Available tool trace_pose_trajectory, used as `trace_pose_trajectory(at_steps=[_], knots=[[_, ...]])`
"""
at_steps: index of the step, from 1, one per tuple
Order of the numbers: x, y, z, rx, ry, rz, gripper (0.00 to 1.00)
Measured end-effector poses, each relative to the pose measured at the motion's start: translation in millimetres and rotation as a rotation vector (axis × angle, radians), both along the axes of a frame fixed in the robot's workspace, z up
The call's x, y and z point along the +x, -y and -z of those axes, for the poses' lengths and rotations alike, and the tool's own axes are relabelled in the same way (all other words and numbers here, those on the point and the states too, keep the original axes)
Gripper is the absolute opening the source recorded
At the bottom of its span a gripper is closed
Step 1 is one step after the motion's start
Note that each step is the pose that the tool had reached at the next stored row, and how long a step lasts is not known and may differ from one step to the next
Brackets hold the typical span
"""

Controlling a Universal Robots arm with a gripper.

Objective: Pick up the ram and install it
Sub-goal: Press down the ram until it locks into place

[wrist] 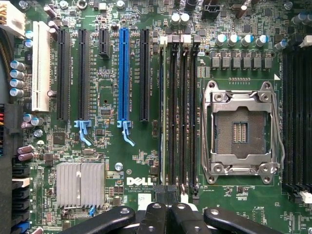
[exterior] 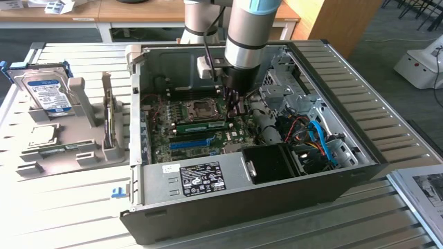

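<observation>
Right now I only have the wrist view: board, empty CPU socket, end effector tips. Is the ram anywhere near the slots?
Observer: Yes. A green ram lies along the slots beside the CPU socket, with the end effector at its end. I can't tell if it's seated.
Operator: Anything outside the case?
Observer: A grey holder stands at the exterior view's left of the case, with a hard drive upright in it.
Operator: Cables near the arm?
Observer: Blue cables sit further to the exterior view's right, apart from the end effector.

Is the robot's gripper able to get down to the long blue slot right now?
Probably yes. The case is open, the gripper hangs above the motherboard, and nothing covers the blue slot.
</observation>
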State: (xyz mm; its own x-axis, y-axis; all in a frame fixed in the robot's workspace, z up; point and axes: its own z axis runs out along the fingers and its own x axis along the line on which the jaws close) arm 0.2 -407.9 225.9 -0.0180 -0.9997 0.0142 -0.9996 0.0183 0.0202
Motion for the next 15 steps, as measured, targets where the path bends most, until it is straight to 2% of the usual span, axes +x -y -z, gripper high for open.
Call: trace_pose_trajectory(at_steps=[15], knots=[[0.0, 0.0, 2.0, -0.0001, 0.0000, 0.000, 0.10]])
